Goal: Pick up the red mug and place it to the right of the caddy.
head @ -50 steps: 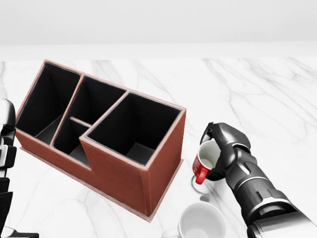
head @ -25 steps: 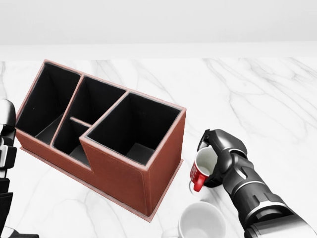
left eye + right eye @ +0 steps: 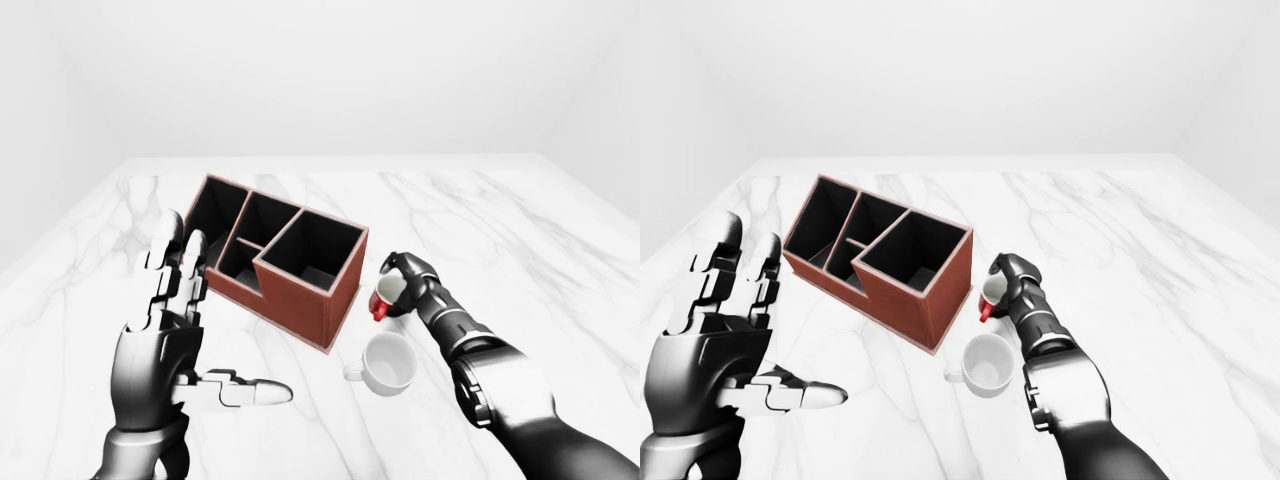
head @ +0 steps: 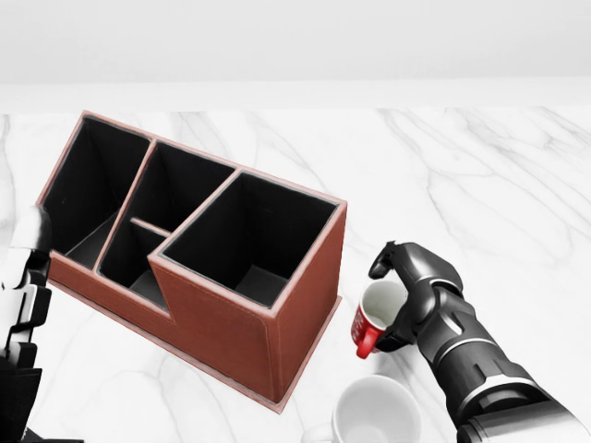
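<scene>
Head view: my right robot hand, fingers wrapped round the small red ceramic mug, has sunk lower than a second ago. The mug tilts, mouth up-right, just right of the brown leather compartmented caddy.

Left-eye view: my left robot hand is spread wide above the white marble table; a white ceramic mug stands near the red one.

Your head view sat close, angled down over the caddy toward the table's far edge, cropping its near edge. Your two eye views stood farther back and wider, taking in both far corners and the white walls. All three shared the caddy; the eye views nearly duplicated each other.
</scene>
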You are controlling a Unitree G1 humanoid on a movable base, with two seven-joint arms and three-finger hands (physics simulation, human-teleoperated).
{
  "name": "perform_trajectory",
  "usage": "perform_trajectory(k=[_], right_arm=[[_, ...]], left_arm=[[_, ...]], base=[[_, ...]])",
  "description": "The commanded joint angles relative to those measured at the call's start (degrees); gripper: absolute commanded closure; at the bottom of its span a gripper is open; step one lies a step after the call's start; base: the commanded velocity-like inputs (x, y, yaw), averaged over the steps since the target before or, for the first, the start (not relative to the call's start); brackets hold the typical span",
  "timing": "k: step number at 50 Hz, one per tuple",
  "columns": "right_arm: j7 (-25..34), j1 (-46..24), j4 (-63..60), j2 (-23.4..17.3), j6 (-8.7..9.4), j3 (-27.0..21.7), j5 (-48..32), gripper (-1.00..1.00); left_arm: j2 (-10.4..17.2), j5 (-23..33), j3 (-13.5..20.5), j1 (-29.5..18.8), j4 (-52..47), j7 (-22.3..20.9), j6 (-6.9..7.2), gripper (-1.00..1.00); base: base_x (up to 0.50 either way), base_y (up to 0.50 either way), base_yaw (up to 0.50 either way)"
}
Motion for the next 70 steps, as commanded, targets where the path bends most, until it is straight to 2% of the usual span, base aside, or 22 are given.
perform_trajectory(k=[1, 12, 13, 15, 16, 20, 22, 26, 38, 48, 53, 54, 57, 58, 63, 66, 68, 70], right_arm=[[-0.78, -0.27, -0.34, -0.23, 0.00, -0.33, -0.14, -1.00], [-0.05, -0.05, -0.40, -0.31, 0.00, -0.37, 0.33, -1.00], [-0.10, -0.05, -0.40, -0.34, 0.00, -0.34, 0.30, -1.00], [0.03, -0.09, -0.48, -0.48, 0.00, -0.27, 0.22, -1.00], [0.15, 0.01, -0.49, -0.54, 0.00, -0.17, 0.11, -1.00], [0.60, 0.34, -0.87, -1.55, 0.00, -0.07, -0.11, -1.00], [0.68, 0.39, -0.95, -2.08, 0.00, -0.14, -0.10, -1.00], [1.74, -0.09, -1.66, -3.43, 0.00, -0.08, -0.19, -1.00], [7.81, -2.73, -6.64, -8.62, 0.00, -0.33, -1.33, -1.00], [16.36, -4.55, -13.64, -14.20, 0.00, -2.18, -1.36, -1.00], [22.87, -3.90, -21.24, -16.57, 0.00, -5.01, 1.30, -1.00], [26.39, -2.95, -26.01, -17.50, 0.00, -6.31, 2.84, -1.00], [30.89, -0.25, -34.65, -18.34, 0.00, -7.68, 4.31, -1.00], [34.68, 1.28, -40.13, -18.77, 0.00, -8.90, 5.75, -1.00], [42.56, 4.54, -54.24, -20.03, 0.00, -11.29, 8.84, -1.00], [46.18, 6.07, -62.70, -20.80, 0.00, -13.15, 11.60, -1.00], [46.18, 7.84, -67.95, -20.74, 0.00, -14.60, 14.47, -1.00], [46.18, 11.88, -79.72, -19.93, 0.00, -16.44, 17.18, -1.00]], left_arm=[[-0.16, 0.01, -0.88, 3.02, 5.12, -0.35, 0.00, -1.00], [0.23, -0.31, -1.07, 3.10, 5.04, 0.13, 0.00, -1.00], [0.56, -0.63, -0.67, 1.96, 2.14, 0.56, 0.00, -1.00], [0.26, -0.39, -0.91, 2.73, 4.23, 0.18, 0.00, -1.00], [0.79, -0.84, -0.26, 0.71, -0.55, 0.91, 0.00, -1.00], [-0.07, -0.39, -0.61, 2.69, 4.61, -0.22, 0.00, -1.00], [0.65, -1.12, 0.43, -0.19, -1.85, 0.75, 0.00, -1.00], [0.38, -0.80, 0.59, -0.93, -3.74, 0.59, 0.00, -1.00], [0.05, -0.22, 0.13, -0.60, -3.70, 0.36, 0.00, -1.00], [0.05, -0.20, 0.15, -0.37, -3.54, 0.14, 0.00, -1.00], [-0.07, -0.43, 0.47, -0.33, -4.17, 0.01, 0.00, -1.00], [-0.10, -0.61, 0.52, 0.01, -4.79, -0.12, 0.00, -1.00], [-0.18, -0.90, 1.03, -0.09, -5.37, -0.31, 0.00, -1.00], [-0.26, -0.83, 0.98, -0.01, -5.36, -0.36, 0.00, -1.00], [-0.25, -0.06, -0.07, 0.37, -5.37, -0.24, 0.00, -1.00], [-0.12, -0.03, -0.27, 0.38, -5.83, -0.10, 0.00, -1.00], [-0.08, 0.02, -0.47, 0.67, -5.84, -0.09, 0.00, -1.00], [0.04, -0.05, -0.56, 0.91, -6.12, -0.06, 0.00, -1.00]], base=[[0.00, 0.00, 0.00], [0.00, 0.00, 0.00], [0.00, 0.00, 0.00], [0.00, 0.00, 0.00], [0.00, 0.00, 0.00], [0.00, 0.00, 0.00], [0.00, 0.00, 0.00], [0.00, 0.00, 0.00], [0.00, 0.00, 0.00], [0.00, 0.00, 0.00], [0.00, 0.00, 0.00], [0.00, 0.00, 0.00], [0.00, 0.00, 0.00], [0.00, 0.00, 0.00], [0.00, 0.00, 0.00], [0.00, 0.00, 0.00], [0.00, 0.00, 0.00], [0.00, 0.00, 0.00]])
